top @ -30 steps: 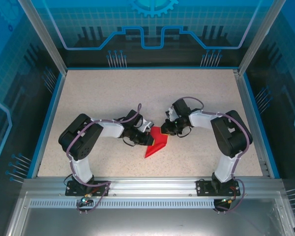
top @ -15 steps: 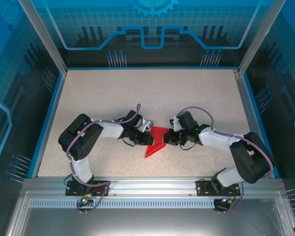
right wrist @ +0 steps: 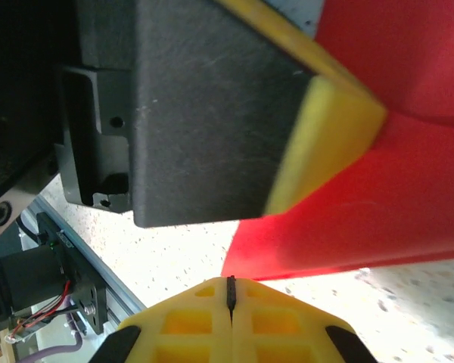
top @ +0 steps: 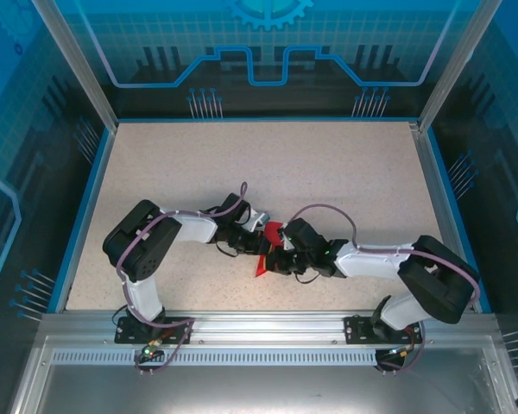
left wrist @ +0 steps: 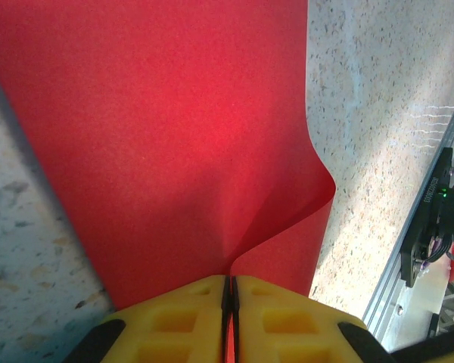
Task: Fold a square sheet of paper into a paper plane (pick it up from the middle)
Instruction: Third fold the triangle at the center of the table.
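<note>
Speckled beige worktop [top: 328,172] inside a blue-panelled enclosure, with an aluminium rail [top: 259,323] along the near edge.

Left arm [top: 168,231]: rises from its base at the near left, folds at a raised elbow, then runs right, low over the worktop, to the middle. Left end effector [top: 257,244]: points right, sits low, clamps the paper [top: 261,269]. Seen from the left wrist: yellow fingertips [left wrist: 174,321] pressed together, a sliver of red pinched in the seam. Ahead of them, red spreading wide, one layer curling up into a rounded bulge on the right, bare worktop on both sides.

Right arm [top: 388,259]: leans far over from its base at the near right, elbow low and out to the right, forearm stretched left almost level with the worktop. Right end effector [top: 274,261]: fully closed, aimed at the left end effector, meets it over the paper. Seen from the right wrist: yellow fingertips [right wrist: 181,325] flush together along a dark seam, nothing visible between them. Red edge just beyond the tips; touching or not, cannot tell. Close above, a black-and-yellow finger [right wrist: 212,113] of the left end effector, pressed on the red.

Paper: near the middle of the worktop, toward the front, between the two end effectors and mostly covered by them, one red point sticking out toward the near edge.
</note>
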